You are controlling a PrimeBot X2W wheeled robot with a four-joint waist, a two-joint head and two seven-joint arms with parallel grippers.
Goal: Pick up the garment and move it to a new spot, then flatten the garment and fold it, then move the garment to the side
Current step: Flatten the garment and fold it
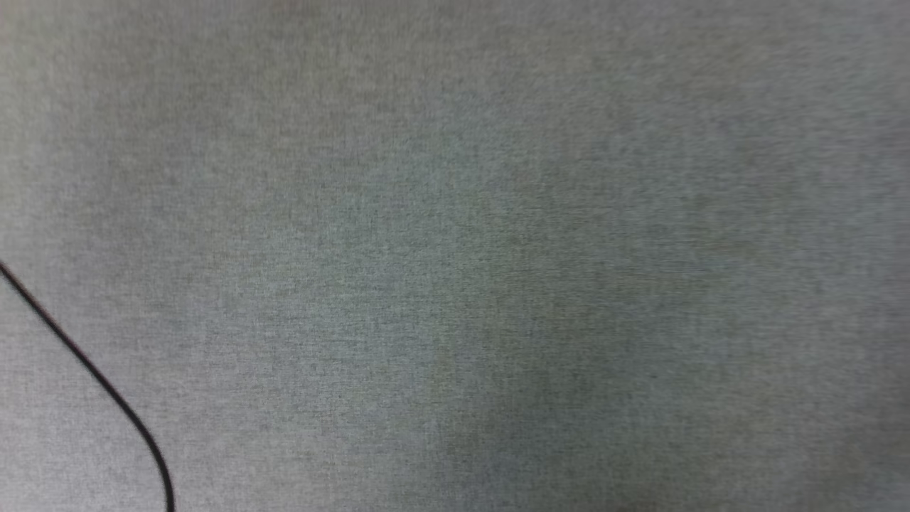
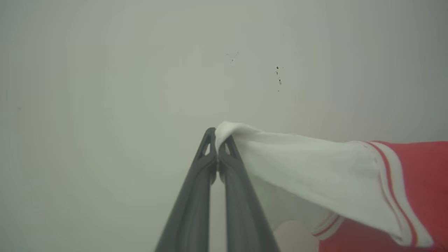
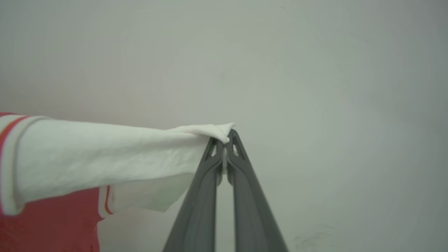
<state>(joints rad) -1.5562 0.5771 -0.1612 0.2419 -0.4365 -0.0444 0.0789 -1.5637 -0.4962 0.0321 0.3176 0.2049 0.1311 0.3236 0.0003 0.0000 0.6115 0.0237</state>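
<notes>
Grey woven surface (image 1: 498, 213) lies open. Left gripper (image 2: 217, 141) and right gripper (image 3: 225, 141) each clamp a white sleeve of the red-and-white jersey garment (image 2: 315, 168).

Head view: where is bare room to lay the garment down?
The grey surface is bare from the thin black line at lower left across to the right edge. Crowded nowhere; just avoid that line's corner.

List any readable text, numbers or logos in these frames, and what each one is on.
None readable.
The shirt: plain white sleeves, red body and striped trim; there is no print on the parts in view.
The specks on the pale surface behind it are marks, not writing.
The grey surface with a black line carries no text.
</notes>
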